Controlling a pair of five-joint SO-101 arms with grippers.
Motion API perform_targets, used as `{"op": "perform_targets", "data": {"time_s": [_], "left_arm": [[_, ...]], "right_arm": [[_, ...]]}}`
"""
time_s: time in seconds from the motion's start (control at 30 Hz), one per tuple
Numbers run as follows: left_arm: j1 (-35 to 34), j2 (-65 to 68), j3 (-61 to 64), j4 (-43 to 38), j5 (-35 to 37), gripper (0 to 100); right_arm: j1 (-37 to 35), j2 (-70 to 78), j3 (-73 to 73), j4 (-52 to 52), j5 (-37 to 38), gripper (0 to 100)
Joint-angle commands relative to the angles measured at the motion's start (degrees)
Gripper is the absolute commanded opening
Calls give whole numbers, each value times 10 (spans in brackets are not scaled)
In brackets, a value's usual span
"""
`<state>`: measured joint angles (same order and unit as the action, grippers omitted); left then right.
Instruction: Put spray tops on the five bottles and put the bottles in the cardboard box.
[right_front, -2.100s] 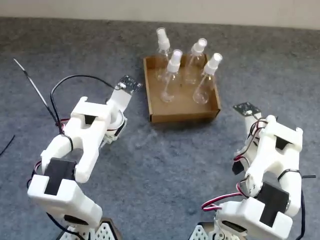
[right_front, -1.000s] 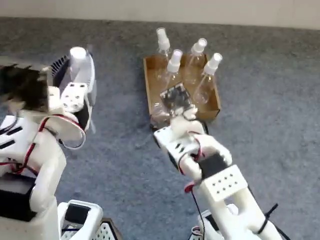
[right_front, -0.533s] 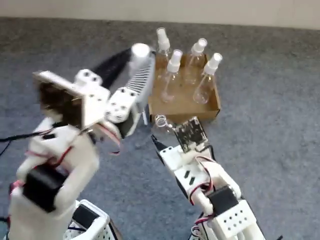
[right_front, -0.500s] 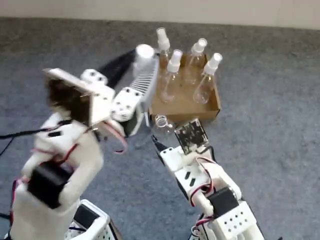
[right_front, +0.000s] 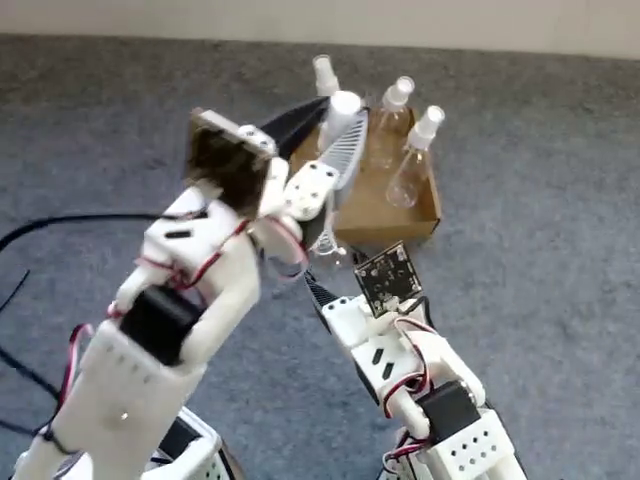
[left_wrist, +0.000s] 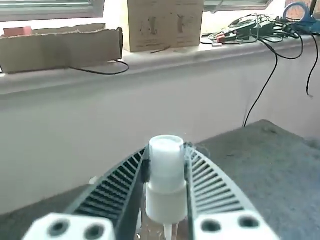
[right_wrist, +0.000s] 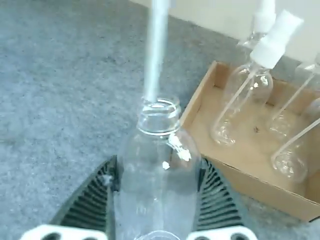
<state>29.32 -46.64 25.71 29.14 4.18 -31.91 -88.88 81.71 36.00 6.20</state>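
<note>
**Spray top** (left_wrist: 166, 180): white. We log it pinched at the collar between the two ribbed fingers of the left gripper (left_wrist: 166, 155), which press on it from both sides. Its long axis is upright, with the cap up and the thin tube (right_wrist: 155, 50) pointing down. In the high view we find it (right_front: 344, 103) raised over the left wall of the box.

**Bottle** (right_wrist: 157, 180): clear, with an open mouth. We note the right gripper (right_wrist: 158, 170) closed on its body, one finger on each flank. Its long axis is upright, across the fingers, with the mouth pointing toward the spray top. It is held outside the box, just beside the near left corner.

**Tube and mouth**: we see the tube's lower end meet the far rim of the mouth. We cannot tell whether it is inside.

**Box** (right_front: 372, 232): cardboard with an open top, near the middle of the table's (right_front: 520, 300) far edge. We count four capped bottles (right_front: 410, 180) standing in it, spray tops up. The left arm (right_front: 200, 270) covers the box's left part.

**Views**: the right wrist view gives us the tube at the mouth, while in the high view that spot shows just beside the left gripper. The left wrist view gives us the cap against a white wall (left_wrist: 150, 100), with a sill carrying cartons (left_wrist: 60, 47) and cables (left_wrist: 255, 25). The high view gives us the right arm (right_front: 400, 350) coming in from the near edge.
</note>
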Motion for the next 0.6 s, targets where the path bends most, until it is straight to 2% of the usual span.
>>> {"op": "perform_targets", "data": {"time_s": [0.0, 0.33, 0.57], "left_arm": [[1, 31, -27, -23, 3, 5], [-51, 40, -37, -26, 4, 5], [-49, 41, -58, -23, 4, 5]], "right_arm": [[-6, -7, -5, -15, -5, 3], [-6, -7, -5, -16, -5, 3], [-7, -7, -5, -16, -5, 3]]}}
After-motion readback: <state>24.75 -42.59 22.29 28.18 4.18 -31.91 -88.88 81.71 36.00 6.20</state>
